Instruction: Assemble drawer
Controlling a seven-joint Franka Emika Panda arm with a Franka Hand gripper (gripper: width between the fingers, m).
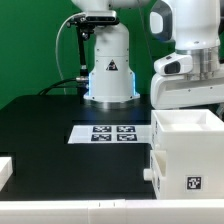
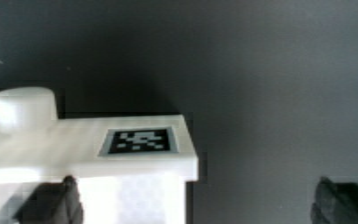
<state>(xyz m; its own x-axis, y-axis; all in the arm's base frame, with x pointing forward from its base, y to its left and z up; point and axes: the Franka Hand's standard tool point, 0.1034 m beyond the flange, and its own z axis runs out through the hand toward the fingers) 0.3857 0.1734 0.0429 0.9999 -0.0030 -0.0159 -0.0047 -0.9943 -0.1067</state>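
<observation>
Gripper (image 2: 202, 203) spread wide over black table (image 1: 50, 125); marker board (image 1: 112, 133) lies flat.

The drawer (image 1: 163, 128) lies beneath the end effector (image 1: 190, 100), a box (image 1: 185, 175) just before it. The marker board (image 1: 112, 133) lies on the counter (image 1: 50, 140), toward the exterior view's left.

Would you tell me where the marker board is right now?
The marker board lies flat mid-table, in front of the robot base, with the white box just to the exterior view's right.
</observation>
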